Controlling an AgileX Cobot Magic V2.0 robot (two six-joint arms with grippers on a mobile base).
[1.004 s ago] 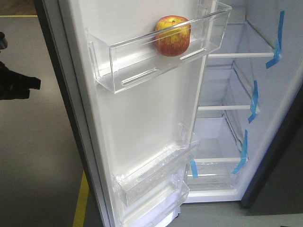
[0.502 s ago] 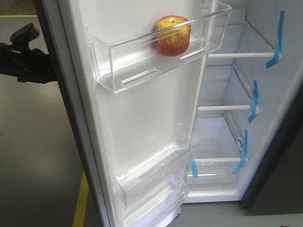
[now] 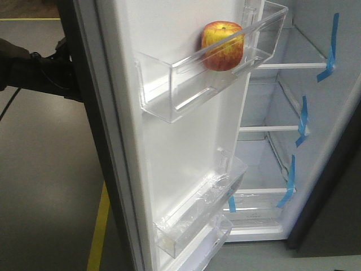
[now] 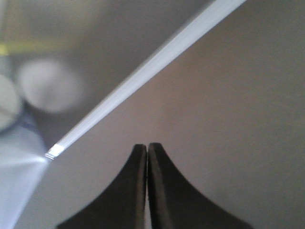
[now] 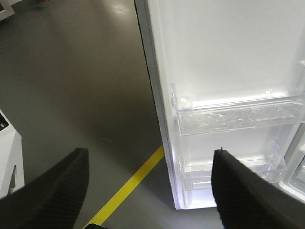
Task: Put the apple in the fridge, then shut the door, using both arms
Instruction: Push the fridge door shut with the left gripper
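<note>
Front view: the fridge [image 3: 338, 101] stood open, white inside, w/ white-edged shelves [image 3: 287, 66] and strips of blue tape [image 3: 333, 39] down its right wall. Its door [image 3: 169, 158] was swung partway out, white lining toward the camera and dark outer face turned away.

The apple [image 3: 223, 46], red w/ yellow patches, sat upright in the top bin [image 3: 180, 90] on the door lining, at the bin's hinge-side end, next to the fridge opening. Two clear lower bins [image 3: 203, 206] were stacked near the door's bottom edge.

The black L arm [image 3: 34, 70] came in from the left side and met the door's outer face at approx apple height. Its tip was hidden behind the door edge.

L wrist view, blurred: the L fingers [image 4: 133, 191] were closed tip to tip. They pointed at a smooth dark surface w/ a bright white strip crossing diagonally above. Couldn't tell if the tips touched it.

R wrist view: the R fingers [image 5: 57, 191] were spread wide and gripped nothing. They hung over the grey floor [image 5: 71, 71], near the door's lower edge but apart from it. A yellow line [image 5: 131, 183] on the floor showed between them, running toward the door's bottom corner.
</note>
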